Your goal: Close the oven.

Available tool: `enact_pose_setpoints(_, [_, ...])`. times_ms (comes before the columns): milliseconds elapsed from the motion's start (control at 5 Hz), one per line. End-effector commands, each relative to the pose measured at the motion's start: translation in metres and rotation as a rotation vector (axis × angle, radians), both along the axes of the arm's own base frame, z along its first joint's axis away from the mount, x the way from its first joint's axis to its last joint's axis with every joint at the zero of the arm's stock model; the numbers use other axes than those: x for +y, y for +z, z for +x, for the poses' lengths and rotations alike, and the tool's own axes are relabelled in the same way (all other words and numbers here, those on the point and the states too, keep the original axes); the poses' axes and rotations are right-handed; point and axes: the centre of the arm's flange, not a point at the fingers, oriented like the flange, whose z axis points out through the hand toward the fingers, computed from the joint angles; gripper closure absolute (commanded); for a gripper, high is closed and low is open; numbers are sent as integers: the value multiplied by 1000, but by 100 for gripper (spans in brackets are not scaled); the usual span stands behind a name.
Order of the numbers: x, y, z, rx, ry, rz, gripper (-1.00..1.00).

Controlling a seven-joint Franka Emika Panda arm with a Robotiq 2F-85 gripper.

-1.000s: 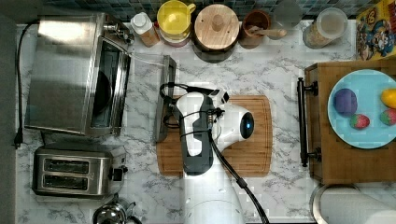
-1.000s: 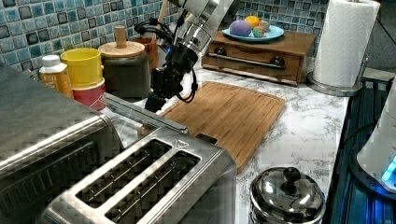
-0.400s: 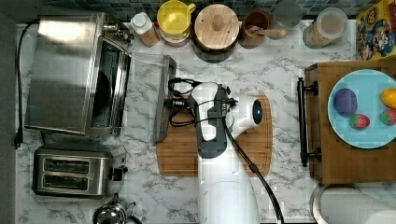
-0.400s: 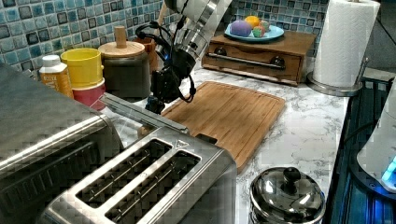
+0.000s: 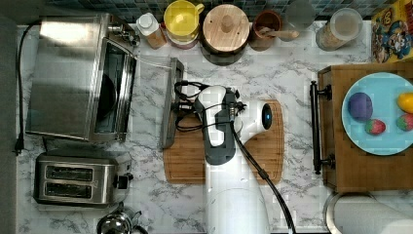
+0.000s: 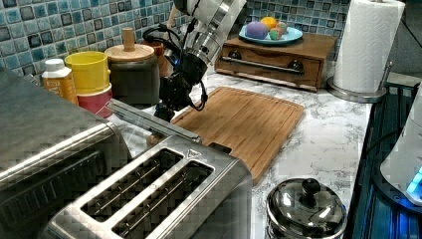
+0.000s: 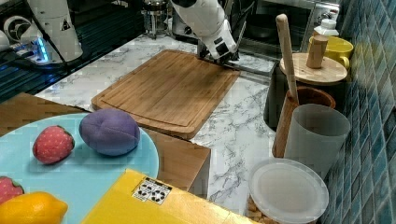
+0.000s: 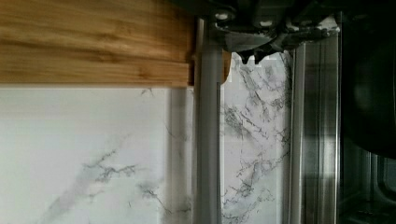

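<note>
Toaster oven (image 5: 73, 73) at the top view's left, door (image 5: 168, 105) partly open. Gripper (image 5: 181, 105) at bar handle (image 8: 207, 140), prob. shut w/ nothing held. Risk: slips off handle, door drops back.
</note>
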Motion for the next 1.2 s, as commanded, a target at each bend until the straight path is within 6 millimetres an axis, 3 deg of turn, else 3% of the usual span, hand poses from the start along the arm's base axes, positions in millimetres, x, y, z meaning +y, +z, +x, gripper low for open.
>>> enact_pose_setpoints(200, [156, 243, 34, -274, 97, 0, 100])
enact_pose_setpoints(400, [184, 263, 37, -263, 116, -88, 100])
enact_pose_setpoints(800, [256, 264, 66, -76, 74, -556, 100])
enact_pose_setpoints(1000, [258, 260, 75, -9, 29, -657, 100])
enact_pose_setpoints(1200, [265, 253, 77, 69, 20, -641, 100])
